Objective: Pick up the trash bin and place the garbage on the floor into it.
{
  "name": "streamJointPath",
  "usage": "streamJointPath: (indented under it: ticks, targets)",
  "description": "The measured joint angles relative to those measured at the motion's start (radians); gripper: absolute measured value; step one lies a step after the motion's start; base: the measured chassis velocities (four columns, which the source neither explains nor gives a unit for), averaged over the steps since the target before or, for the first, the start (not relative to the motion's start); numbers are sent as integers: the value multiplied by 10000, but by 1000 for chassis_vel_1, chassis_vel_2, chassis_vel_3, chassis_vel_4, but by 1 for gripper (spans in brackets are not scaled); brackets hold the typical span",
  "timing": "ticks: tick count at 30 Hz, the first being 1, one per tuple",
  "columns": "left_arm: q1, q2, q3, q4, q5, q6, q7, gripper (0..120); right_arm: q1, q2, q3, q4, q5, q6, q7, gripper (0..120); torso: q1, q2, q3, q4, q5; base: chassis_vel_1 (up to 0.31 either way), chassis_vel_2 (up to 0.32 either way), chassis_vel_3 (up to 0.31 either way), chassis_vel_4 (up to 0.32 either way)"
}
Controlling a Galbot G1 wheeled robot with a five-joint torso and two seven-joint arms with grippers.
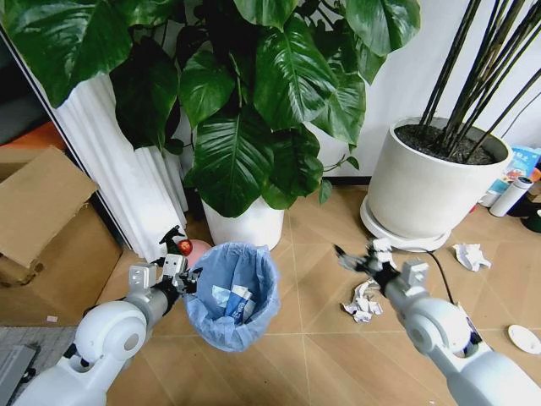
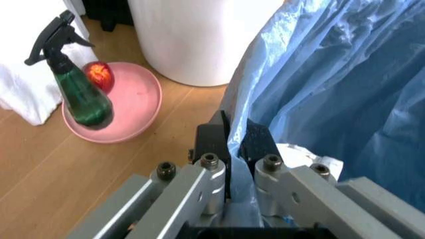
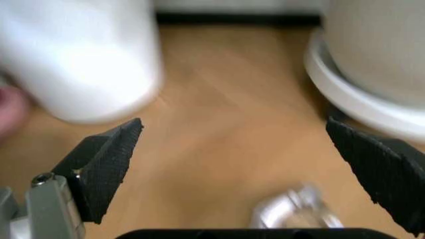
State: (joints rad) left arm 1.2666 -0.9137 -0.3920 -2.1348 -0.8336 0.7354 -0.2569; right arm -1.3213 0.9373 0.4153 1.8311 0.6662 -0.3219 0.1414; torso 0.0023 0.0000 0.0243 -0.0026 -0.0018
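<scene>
Left gripper [image 2: 234, 142] pinches rim of small round trash bin w/ crinkled light-blue bag [image 1: 234, 296], held at robot's left-front. Right gripper [image 3: 239, 164] spread wide above crumpled white paper wad [image 1: 363, 303] on tan herringbone floor [image 1: 313, 355].

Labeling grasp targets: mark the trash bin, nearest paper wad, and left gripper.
trash bin [image 1: 258, 266]: head view, bag-lined rim.
paper wad [image 1: 362, 302]: head view, its middle.
left gripper [image 2: 235, 141]: left wrist view, between tips pinching bag.
</scene>
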Motion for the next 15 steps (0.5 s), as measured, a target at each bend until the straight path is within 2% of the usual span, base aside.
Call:
streamJointPath:
  ticks: [2, 4, 8, 15]
  targets:
    - [12, 17, -9, -49, 2, 0, 3, 0, 4, 199, 125, -1140, -51, 39, -151, 100, 0, 0, 1, 0, 1, 0, 0, 0, 0]
    - [18, 15, -8, -65, 4, -1, 4, 0, 41, 260, 130, -1480, -62, 63, -193, 100, 0, 0, 0, 0, 2, 0, 0, 0, 0]
    - [113, -23, 10, -158, 66, 0, 5, 0, 513, 675, 13, -3172, -61, 148, -363, 100, 0, 0, 0, 0, -5, 0, 0, 0, 0]
    - [232, 16, -1, -254, 94, 0, 5, 0, 1334, 1520, -308, -4614, -44, 192, -349, 100, 1, 0, 1, 0, -3, 0, 0, 0, 0]
